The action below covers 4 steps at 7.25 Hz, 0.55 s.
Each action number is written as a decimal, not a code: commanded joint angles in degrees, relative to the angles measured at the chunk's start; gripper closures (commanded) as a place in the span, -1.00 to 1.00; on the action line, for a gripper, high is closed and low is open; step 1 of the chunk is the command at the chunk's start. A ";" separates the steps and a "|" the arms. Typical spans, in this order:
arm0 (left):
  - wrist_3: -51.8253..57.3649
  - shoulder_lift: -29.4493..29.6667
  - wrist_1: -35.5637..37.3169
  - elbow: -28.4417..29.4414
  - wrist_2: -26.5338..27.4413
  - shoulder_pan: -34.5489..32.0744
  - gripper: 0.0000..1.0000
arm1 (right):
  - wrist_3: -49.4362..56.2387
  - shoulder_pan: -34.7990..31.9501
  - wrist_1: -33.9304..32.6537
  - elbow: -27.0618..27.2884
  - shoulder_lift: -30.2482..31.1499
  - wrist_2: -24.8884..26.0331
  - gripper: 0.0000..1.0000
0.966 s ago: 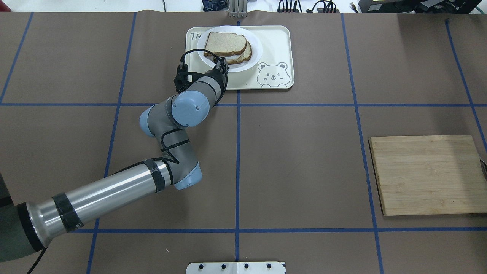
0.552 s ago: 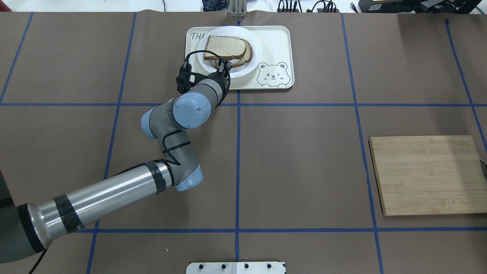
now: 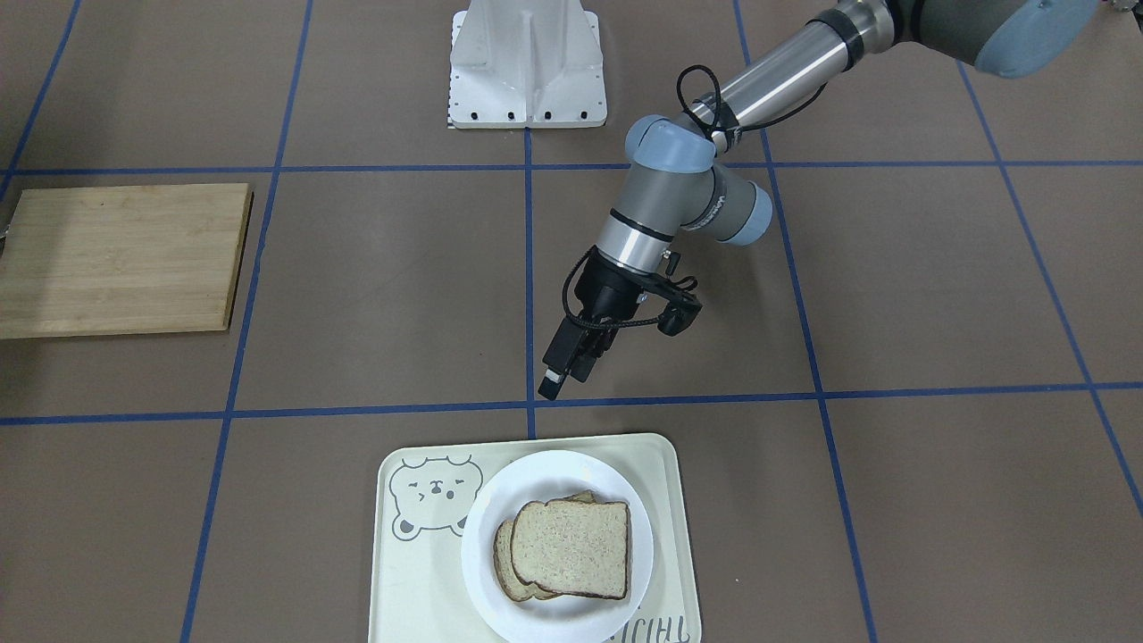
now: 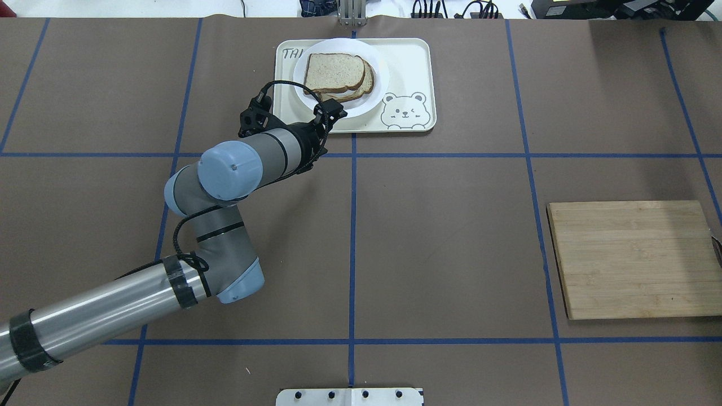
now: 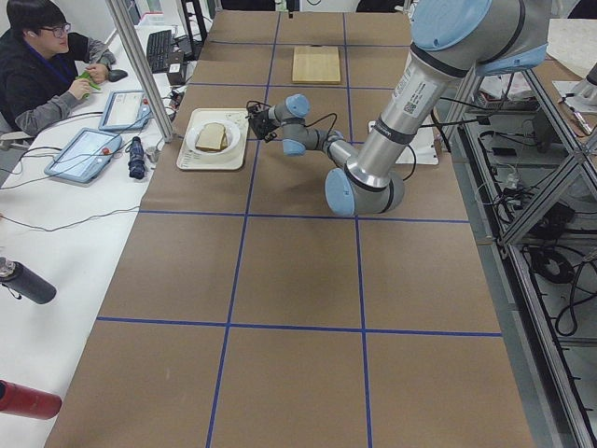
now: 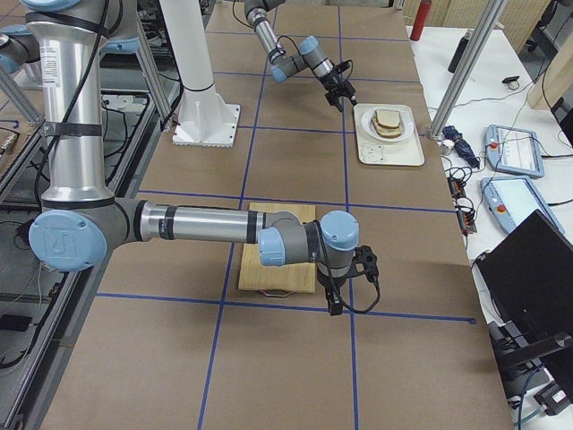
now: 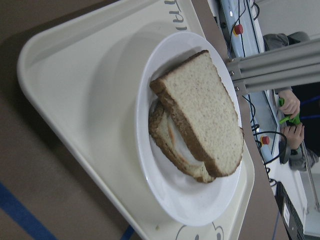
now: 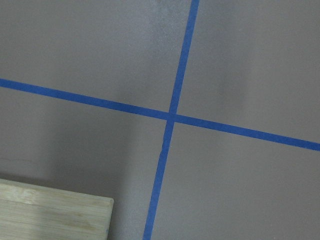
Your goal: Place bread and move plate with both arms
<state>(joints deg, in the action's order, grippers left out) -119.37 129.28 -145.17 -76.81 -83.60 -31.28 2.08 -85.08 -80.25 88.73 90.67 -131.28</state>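
- The left gripper (image 3: 561, 373) hangs above the brown table (image 4: 451, 225), tilted down toward the tray. Its fingers are wide apart, and nothing is between them.
- Just ahead of those fingertips lies the cream tray (image 4: 409, 62), flat on the table. A bear drawing (image 4: 402, 110) sits in the tray corner off to the fingers' right.
- The white plate (image 4: 369, 96) sits inside the tray, filling its half away from the bear. In the overhead view its near rim lies right under the fingertips, but the front view shows the fingers short of the tray.
- The bread (image 4: 333, 70) rests on the plate, beyond the fingers. It lies flat on a second slice (image 7: 159, 122), shifted a little off it, with something pale showing between the two.
- Far to the right of the fingers, a wooden board (image 4: 632, 259) lies bare on the table.
- The right gripper (image 6: 338, 296) hangs low beside that board. Only the side view shows it, so I cannot tell whether its fingers are apart or together.
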 commanded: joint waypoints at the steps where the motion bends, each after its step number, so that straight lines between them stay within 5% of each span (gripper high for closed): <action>1: 11.63 -7.16 12.80 -14.87 -4.89 -0.10 -0.99 | 0.12 0.00 0.09 0.13 0.12 -0.03 -1.00; 4: 37.75 -13.08 43.49 -32.50 -9.56 -0.27 -0.99 | 0.29 -0.09 0.18 0.13 0.56 -0.03 -1.00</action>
<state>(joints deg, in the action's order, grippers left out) -91.26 118.01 -112.88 -103.59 -91.78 -31.41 2.35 -85.09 -80.14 88.83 91.04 -131.31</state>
